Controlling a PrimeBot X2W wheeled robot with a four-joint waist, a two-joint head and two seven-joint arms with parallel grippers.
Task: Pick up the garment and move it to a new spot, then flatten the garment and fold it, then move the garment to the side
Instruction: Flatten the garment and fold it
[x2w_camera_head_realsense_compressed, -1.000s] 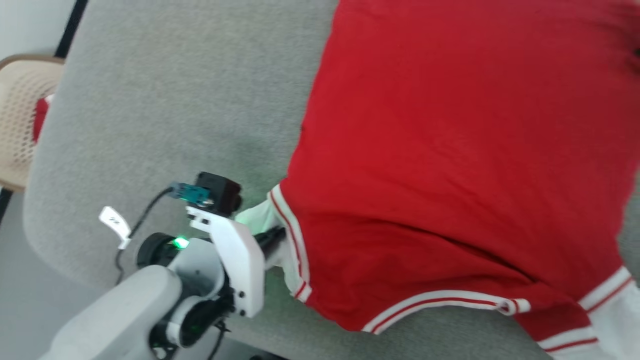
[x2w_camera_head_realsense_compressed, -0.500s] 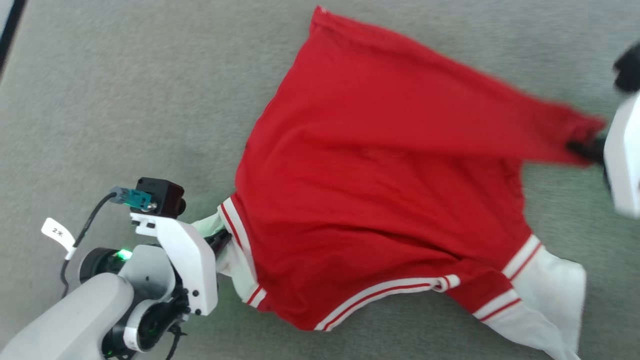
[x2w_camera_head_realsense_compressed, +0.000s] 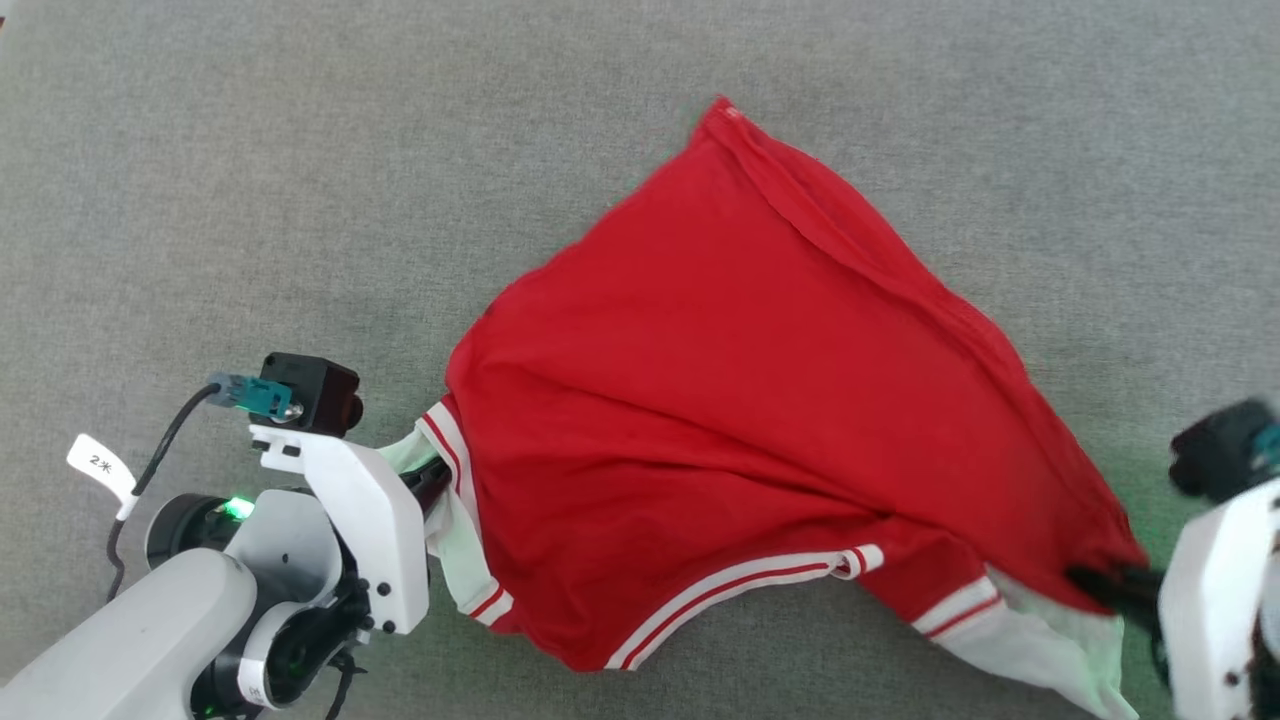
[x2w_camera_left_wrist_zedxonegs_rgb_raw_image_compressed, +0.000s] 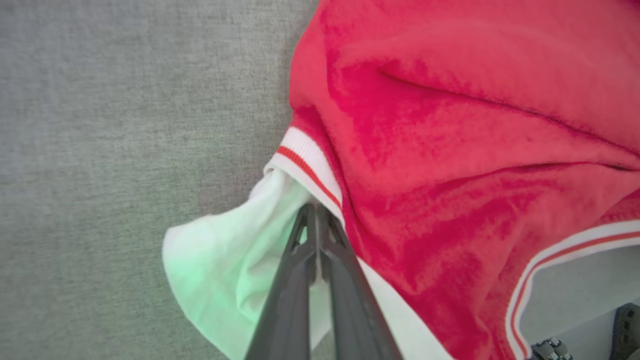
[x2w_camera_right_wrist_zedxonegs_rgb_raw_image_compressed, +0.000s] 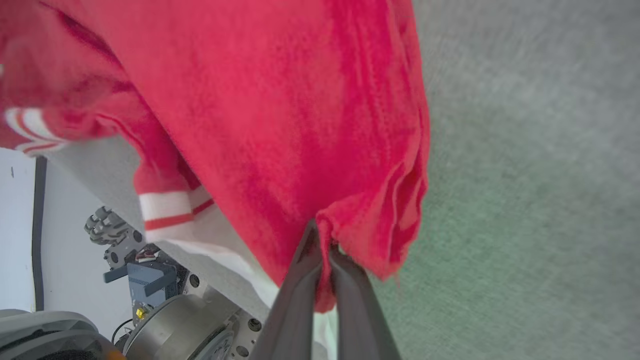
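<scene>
Scene: garment (x2w_camera_head_realsense_compressed: 740, 400) on grey surface (x2w_camera_head_realsense_compressed: 300, 150), near its robot-side edge; red body partly spread, creased, one corner pointing away from robot. Grips: left gripper (x2w_camera_left_wrist_zedxonegs_rgb_raw_image_compressed: 315, 215) pinched tight on white sleeve beside striped band; right gripper (x2w_camera_right_wrist_zedxonegs_rgb_raw_image_compressed: 320, 235) pinched tight on bunched red fabric edge. Judged stage: folding under way; cloth drawn between both grips, not flat. Remaining: rest of folding, moving aside.
</scene>
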